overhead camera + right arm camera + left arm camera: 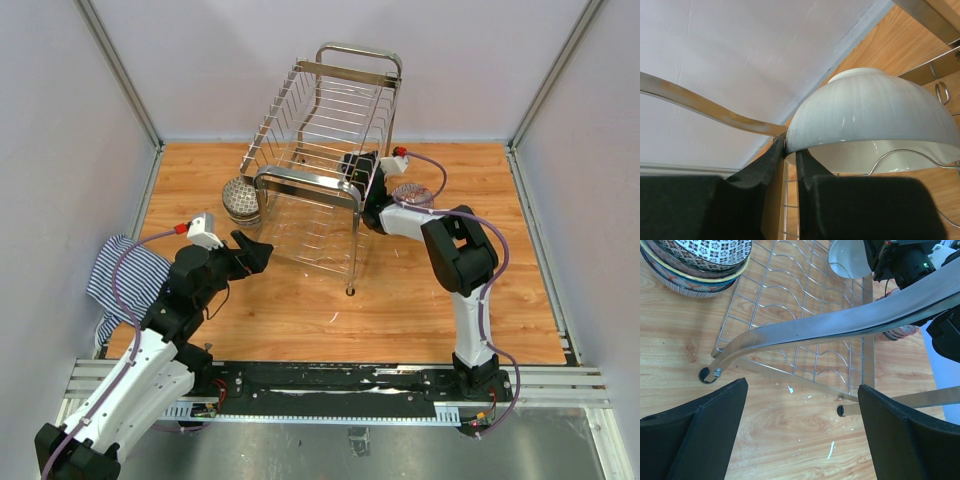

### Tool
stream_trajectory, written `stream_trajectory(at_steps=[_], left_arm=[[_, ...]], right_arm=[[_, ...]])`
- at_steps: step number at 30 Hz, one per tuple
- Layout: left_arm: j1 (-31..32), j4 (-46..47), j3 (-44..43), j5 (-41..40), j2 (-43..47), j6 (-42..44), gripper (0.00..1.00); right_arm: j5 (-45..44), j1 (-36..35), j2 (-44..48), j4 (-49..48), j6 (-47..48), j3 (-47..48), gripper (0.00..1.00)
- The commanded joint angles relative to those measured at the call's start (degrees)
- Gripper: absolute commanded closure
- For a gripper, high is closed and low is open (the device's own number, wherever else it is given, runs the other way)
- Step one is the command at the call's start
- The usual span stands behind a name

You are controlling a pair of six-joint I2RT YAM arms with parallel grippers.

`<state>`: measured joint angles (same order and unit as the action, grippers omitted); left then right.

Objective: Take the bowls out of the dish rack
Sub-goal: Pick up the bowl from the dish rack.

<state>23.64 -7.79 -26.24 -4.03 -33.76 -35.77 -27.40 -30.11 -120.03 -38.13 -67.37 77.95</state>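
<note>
Just inside the dish rack, right jaws tight on a white bowl, wires around; left jaws wide apart.

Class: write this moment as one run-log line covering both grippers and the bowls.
left gripper: open, by rack | right gripper: shut on white bowl rim | bowl stack: on table beside rack

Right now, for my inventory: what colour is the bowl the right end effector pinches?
White bowl; right wrist view.
</note>
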Motion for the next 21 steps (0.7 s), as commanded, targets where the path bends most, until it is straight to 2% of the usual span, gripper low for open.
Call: stream_trajectory(at_steps=[1, 9, 21], left_arm=[[-0.4, 2.0, 1.0, -0.5, -0.1, 0.9, 0.03], [-0.4, 2.3, 1.1, -0.4, -0.1, 0.8, 0.03], [-0.4, 2.3, 1.5, -0.1, -0.1, 0.4, 0.03]], right_arm=[[-1.9, 0.9, -1.2, -4.3, 2.8, 1.2, 0.89], [-0.6, 0.8, -1.7, -11.0, 5.7, -0.4, 0.99], [-0.1, 0.8, -1.7, -21.4, 11.4, -4.5, 0.99]])
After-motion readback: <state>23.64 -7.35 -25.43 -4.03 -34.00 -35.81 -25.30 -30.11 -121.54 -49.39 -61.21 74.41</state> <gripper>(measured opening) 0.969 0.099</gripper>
